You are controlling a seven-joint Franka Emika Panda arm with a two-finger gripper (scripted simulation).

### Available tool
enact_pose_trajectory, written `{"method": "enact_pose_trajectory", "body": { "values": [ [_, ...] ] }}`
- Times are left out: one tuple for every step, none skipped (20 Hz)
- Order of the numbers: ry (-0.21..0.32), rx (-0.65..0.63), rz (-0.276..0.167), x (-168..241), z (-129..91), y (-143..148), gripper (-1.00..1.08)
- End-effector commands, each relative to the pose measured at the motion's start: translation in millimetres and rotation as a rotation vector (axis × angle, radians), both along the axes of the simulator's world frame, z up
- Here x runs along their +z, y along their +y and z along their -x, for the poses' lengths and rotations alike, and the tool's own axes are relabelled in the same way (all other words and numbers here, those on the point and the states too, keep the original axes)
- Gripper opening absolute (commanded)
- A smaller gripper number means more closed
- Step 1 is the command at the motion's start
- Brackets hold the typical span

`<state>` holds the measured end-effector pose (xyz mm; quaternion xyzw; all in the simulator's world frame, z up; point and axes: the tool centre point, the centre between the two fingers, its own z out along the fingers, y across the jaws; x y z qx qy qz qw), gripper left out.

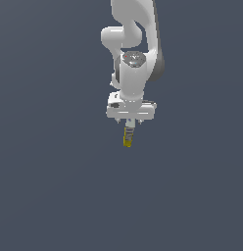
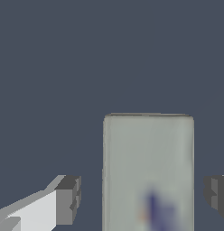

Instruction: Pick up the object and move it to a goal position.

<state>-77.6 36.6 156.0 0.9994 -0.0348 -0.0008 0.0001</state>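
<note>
The bottle [image 1: 128,137] hangs upright directly under the claw [image 1: 129,123], yellow end down, while the wrist view shows both fingers [image 2: 68,200] standing apart from its pale sides, claw spread.

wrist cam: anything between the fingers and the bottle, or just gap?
Just gap. In the wrist view, the bottle stands between the fingers, with bare grey background on each side. No pad touches it. The exterior view is too small to confirm.
</note>
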Motion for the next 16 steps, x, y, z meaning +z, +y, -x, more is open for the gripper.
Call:
{"method": "enact_pose_trajectory", "body": {
  "values": [
    [-0.002, 0.0, 0.0, -3.8, -0.7, -0.1, 1.0],
    [-0.002, 0.0, 0.0, -4.0, -0.7, -0.1, 1.0],
    [-0.002, 0.0, 0.0, -4.0, -0.7, -0.1, -1.0],
    [-0.002, 0.0, 0.0, -4.0, -0.7, -0.1, -1.0],
    [-0.002, 0.0, 0.0, -4.0, -0.7, -0.1, -1.0],
    [-0.002, 0.0, 0.0, -4.0, -0.7, -0.1, -1.0],
    [-0.002, 0.0, 0.0, -4.0, -0.7, -0.1, -1.0],
    [-0.002, 0.0, 0.0, -4.0, -0.7, -0.1, -1.0],
    [-0.002, 0.0, 0.0, -4.0, -0.7, -0.1, -1.0],
    [-0.002, 0.0, 0.0, -4.0, -0.7, -0.1, -1.0],
    [-0.002, 0.0, 0.0, -4.0, -0.7, -0.1, -1.0],
    [-0.002, 0.0, 0.0, -4.0, -0.7, -0.1, -1.0],
    [-0.002, 0.0, 0.0, -3.5, -0.8, 0.0, -1.0],
    [-0.002, 0.0, 0.0, -3.3, -0.9, -0.2, -1.0],
    [-0.002, 0.0, 0.0, -2.6, -1.4, -0.9, -1.0],
    [-0.002, 0.0, 0.0, -1.6, -2.2, -2.0, -1.0]
  ]
}}
